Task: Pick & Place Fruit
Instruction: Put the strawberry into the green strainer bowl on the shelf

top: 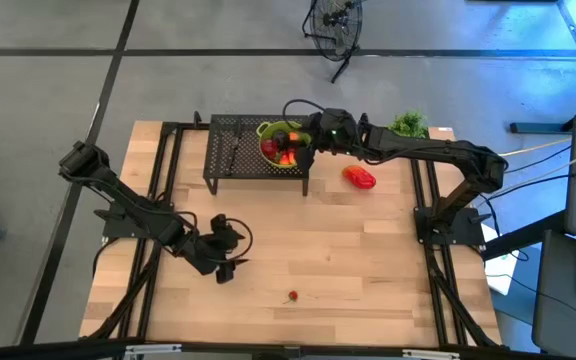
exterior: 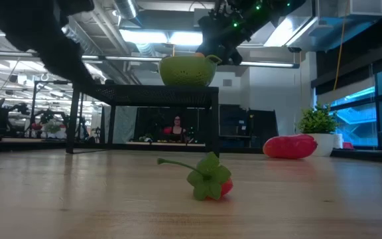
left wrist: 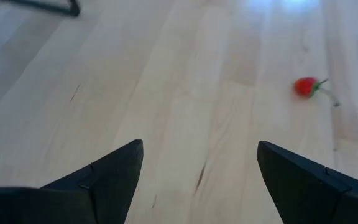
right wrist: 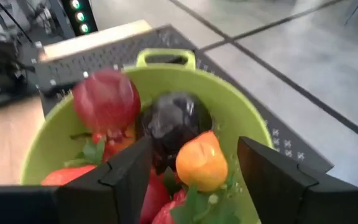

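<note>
A lime-green bowl (top: pixel 286 143) stands on a black mesh rack (top: pixel 236 152) at the table's far side. It holds several fruits: a round red one (right wrist: pixel 106 99), a dark one (right wrist: pixel 176 121), an orange one (right wrist: pixel 201 163). My right gripper (right wrist: pixel 194 146) hovers open just above the bowl, its fingers on either side of the orange fruit without touching it. A small strawberry (top: pixel 293 296) lies on the table near the front edge. My left gripper (top: pixel 226 262) is open above the bare table, left of the strawberry (left wrist: pixel 304 86). A glossy red oblong fruit (top: pixel 360 177) lies right of the rack.
A small potted plant (top: pixel 408 123) stands at the far right, behind the red oblong fruit (exterior: pixel 290 146). The rack raises the bowl (exterior: pixel 188 68) well above the tabletop. Bare wood stretches between the rack and the strawberry (exterior: pixel 209 178).
</note>
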### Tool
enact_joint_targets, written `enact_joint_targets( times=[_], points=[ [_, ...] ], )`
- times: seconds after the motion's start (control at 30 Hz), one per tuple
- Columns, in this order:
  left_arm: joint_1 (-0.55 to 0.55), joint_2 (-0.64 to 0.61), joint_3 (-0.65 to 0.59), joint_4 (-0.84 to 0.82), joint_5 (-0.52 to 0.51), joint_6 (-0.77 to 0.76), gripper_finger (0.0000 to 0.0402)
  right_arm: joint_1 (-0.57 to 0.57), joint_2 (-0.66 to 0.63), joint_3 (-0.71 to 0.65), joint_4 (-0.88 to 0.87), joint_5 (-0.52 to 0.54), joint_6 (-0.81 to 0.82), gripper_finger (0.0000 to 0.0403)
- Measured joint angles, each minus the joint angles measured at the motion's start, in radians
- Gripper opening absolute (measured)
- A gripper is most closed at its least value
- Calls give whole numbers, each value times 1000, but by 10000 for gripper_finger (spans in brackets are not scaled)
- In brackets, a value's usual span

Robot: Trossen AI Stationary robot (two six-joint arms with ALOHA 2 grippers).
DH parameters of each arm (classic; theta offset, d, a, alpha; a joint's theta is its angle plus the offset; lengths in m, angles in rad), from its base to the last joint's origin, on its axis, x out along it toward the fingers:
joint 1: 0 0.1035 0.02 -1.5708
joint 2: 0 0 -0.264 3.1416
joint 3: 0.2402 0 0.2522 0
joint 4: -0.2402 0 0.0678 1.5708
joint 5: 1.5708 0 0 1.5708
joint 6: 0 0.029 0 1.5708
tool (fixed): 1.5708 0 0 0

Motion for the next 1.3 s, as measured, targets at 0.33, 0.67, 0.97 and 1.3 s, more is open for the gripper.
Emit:
enact_joint_targets(
  times=[0.33, 0.67, 0.97, 1.3],
  points=[
    [7, 0, 0, 195, 43, 179, 313, 0, -91, 0, -1, -56, -2, 245],
    [20, 0, 0, 295, 43, 202, 313, 49, -200, 0, -211, -81, -15, 206],
    [20, 0, 0, 344, 33, 173, 313, 156, -245, -3, -376, 22, -26, 173],
    [16, 67, 30, 347, 40, 111, 313, 276, -261, -112, -364, 179, -10, 144]
  ],
)
